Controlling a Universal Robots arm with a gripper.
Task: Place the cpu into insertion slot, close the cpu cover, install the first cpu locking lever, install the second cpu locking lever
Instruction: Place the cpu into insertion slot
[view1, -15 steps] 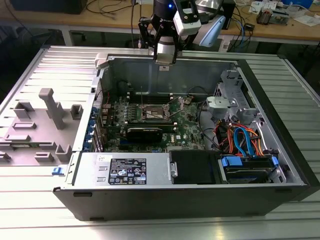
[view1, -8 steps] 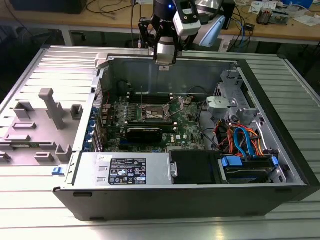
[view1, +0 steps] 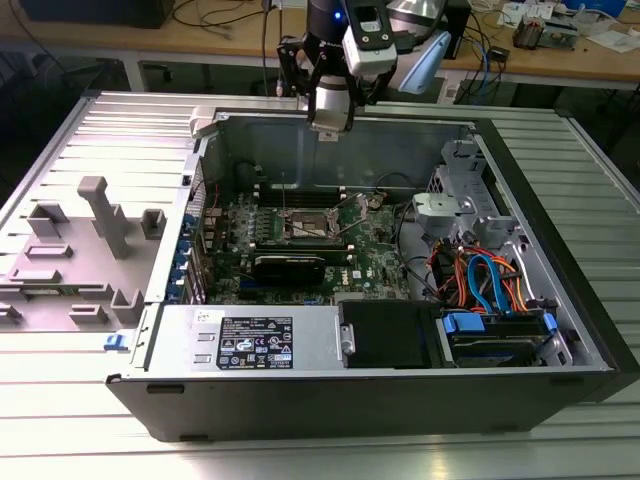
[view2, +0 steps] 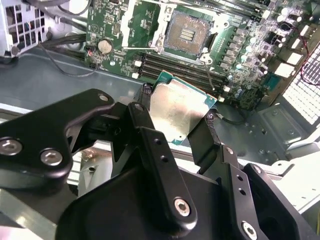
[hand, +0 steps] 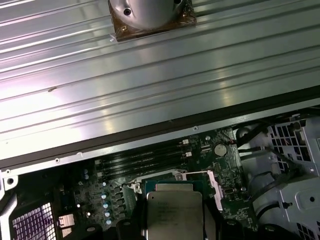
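Note:
My gripper (view2: 178, 104) is shut on the cpu (view2: 176, 114), a flat square chip with a dull silver top and green edge, pinched at two opposite sides by the black fingers (view2: 145, 117). In the exterior view the gripper (view1: 328, 127) hangs above the rear wall of the open computer case, not yet over the board. The insertion slot (view2: 187, 33) lies bare with its dark centre showing, apart from the chip. Its cpu cover (view2: 134, 19) stands swung open beside it. The cpu (hand: 173, 211) also shows in the first wrist view, over the slot's silver rim (hand: 215, 184).
Long black memory slots (view2: 175, 65) run beside the socket. A power supply (view1: 255, 340), a black drive box (view1: 385, 333) and bundled orange and blue cables (view1: 480, 280) fill the case's front and the exterior view's right. Grey fixtures (view1: 95, 230) stand on the ribbed table (view1: 60, 400).

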